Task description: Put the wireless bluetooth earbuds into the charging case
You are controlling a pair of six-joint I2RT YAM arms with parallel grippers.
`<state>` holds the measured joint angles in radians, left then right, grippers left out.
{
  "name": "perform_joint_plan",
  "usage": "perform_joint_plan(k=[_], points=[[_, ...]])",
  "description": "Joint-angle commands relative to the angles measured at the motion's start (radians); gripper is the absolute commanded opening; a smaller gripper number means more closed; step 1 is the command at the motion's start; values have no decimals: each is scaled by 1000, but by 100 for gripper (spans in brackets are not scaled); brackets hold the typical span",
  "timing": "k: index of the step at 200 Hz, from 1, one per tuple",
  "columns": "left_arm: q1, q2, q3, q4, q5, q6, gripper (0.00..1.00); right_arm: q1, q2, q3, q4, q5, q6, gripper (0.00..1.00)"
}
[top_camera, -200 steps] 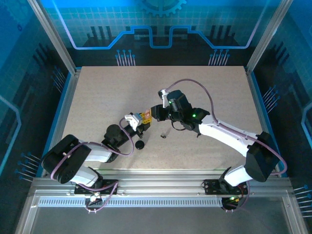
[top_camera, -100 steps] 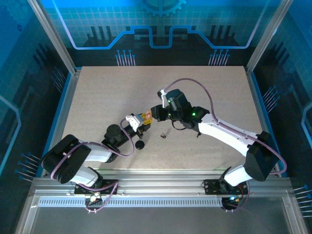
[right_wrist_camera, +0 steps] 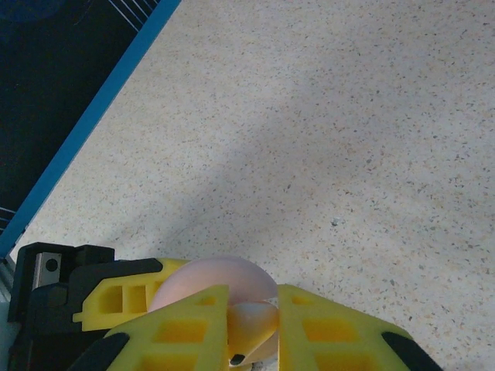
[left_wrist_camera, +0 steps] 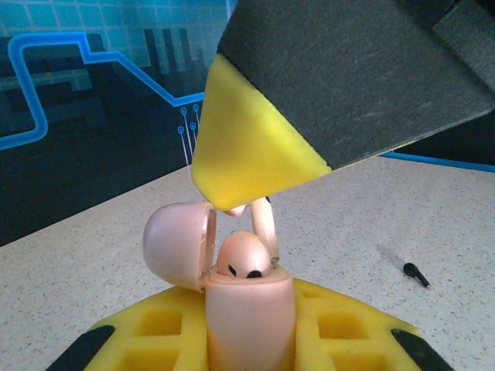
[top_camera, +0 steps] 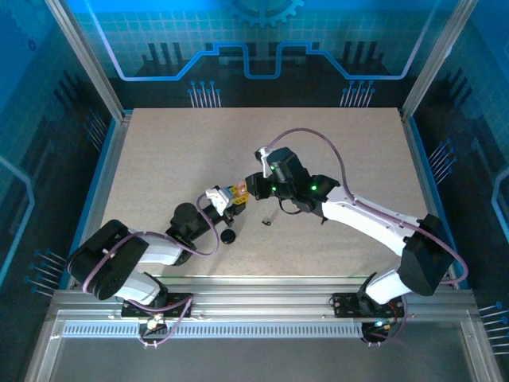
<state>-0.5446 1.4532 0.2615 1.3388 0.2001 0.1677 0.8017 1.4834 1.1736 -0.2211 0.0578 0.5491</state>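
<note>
Top view, tools: the left tool (top_camera: 229, 199) and right tool (top_camera: 251, 189) meet tip to tip over the desk (top_camera: 159, 151). What they hold is too small to make out here.
Top view, loose parts: a black earbud (top_camera: 266, 222) lies on the desk just beside the right tool's tip, on the side toward the arm bases. A dark round thing (top_camera: 228, 236), probably the black case, sits near the left tool on that same side.
Left wrist view, pink case (left_wrist_camera: 249, 325): upright, clamped between the left tool's yellow fingers (left_wrist_camera: 155, 325), with its lid (left_wrist_camera: 174, 246) swung open to the left.
Left wrist view, first pink earbud (left_wrist_camera: 244, 263): seated in the case, head showing at the mouth.
Left wrist view, second pink earbud (left_wrist_camera: 263, 220): hangs from the right tool's tip, directly above the case mouth. Contact with the socket cannot be told.
Right wrist view, grip: the right tool is closed on the second pink earbud, with the lid just beyond its fingertips.
Progress: one pink earbud is in and the second is poised but not yet home. The black earbud is untouched, so probably under half is done.
</note>
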Motion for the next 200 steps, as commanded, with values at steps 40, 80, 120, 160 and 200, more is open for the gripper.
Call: perform_joint_plan(k=[40,80,120,160,200], points=[[-6,-43,22,63,30,23,12,30,6,3,-33,23,-23,19],[-6,-54,16,64,33,28,12,27,-11,-14,-16,16,-32,19],[-6,-57,7,63,46,30,12,18,-54,-16,13,2,-52,19],[-5,-69,6,64,58,24,12,14,-113,-29,27,-5,-72,19],[-6,-74,12,64,66,19,12,7,-170,-65,31,0,-63,20]])
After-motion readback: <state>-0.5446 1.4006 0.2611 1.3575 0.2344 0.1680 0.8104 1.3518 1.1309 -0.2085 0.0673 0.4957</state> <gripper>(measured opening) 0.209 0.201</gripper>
